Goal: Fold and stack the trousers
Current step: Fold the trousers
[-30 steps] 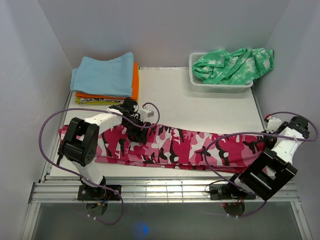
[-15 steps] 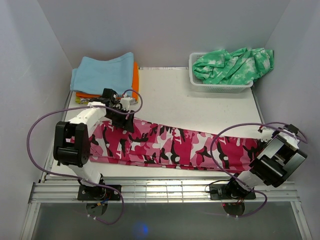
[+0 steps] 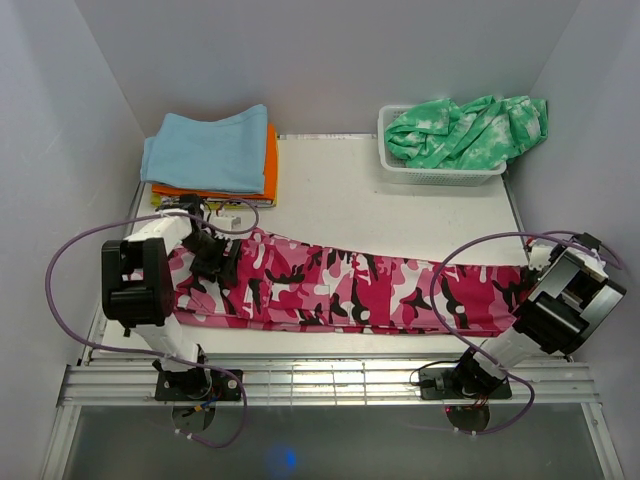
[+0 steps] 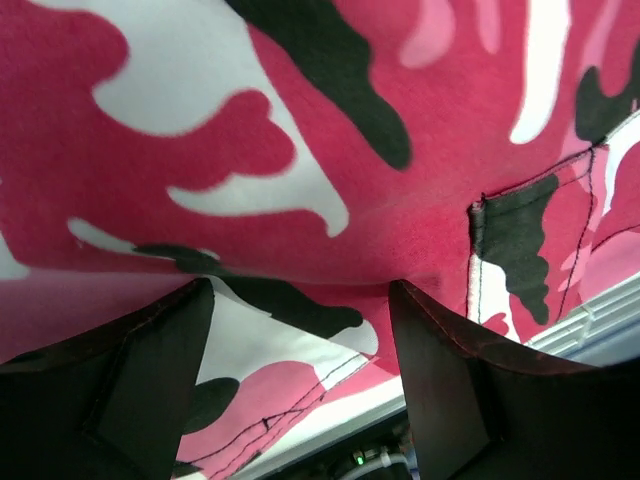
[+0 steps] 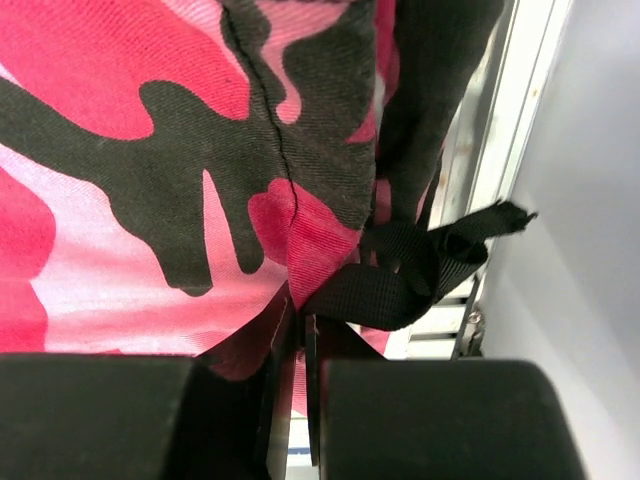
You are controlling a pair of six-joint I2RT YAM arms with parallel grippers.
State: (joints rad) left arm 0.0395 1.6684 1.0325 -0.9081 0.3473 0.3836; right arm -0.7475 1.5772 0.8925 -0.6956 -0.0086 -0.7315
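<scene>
The pink camouflage trousers (image 3: 350, 290) lie stretched lengthwise across the front of the table, folded along their length. My left gripper (image 3: 212, 258) is low over their left end. In the left wrist view its jaws stand wide apart (image 4: 300, 385) with trouser fabric (image 4: 300, 150) and a sewn pocket edge close in front of them. My right gripper (image 3: 533, 277) is at the right end. In the right wrist view it is shut (image 5: 298, 335) on the trousers' edge (image 5: 150, 150), next to a black webbing strap (image 5: 400, 275).
A stack of folded light blue, orange and yellow clothes (image 3: 210, 155) lies at the back left. A white basket (image 3: 440, 170) holding a green-and-white tie-dye garment (image 3: 465, 130) stands at the back right. White walls close in on both sides.
My left gripper has slid left along the trousers from mid-left to the left end. The right arm has come down lower at the right end, and the trousers lie much as before.
</scene>
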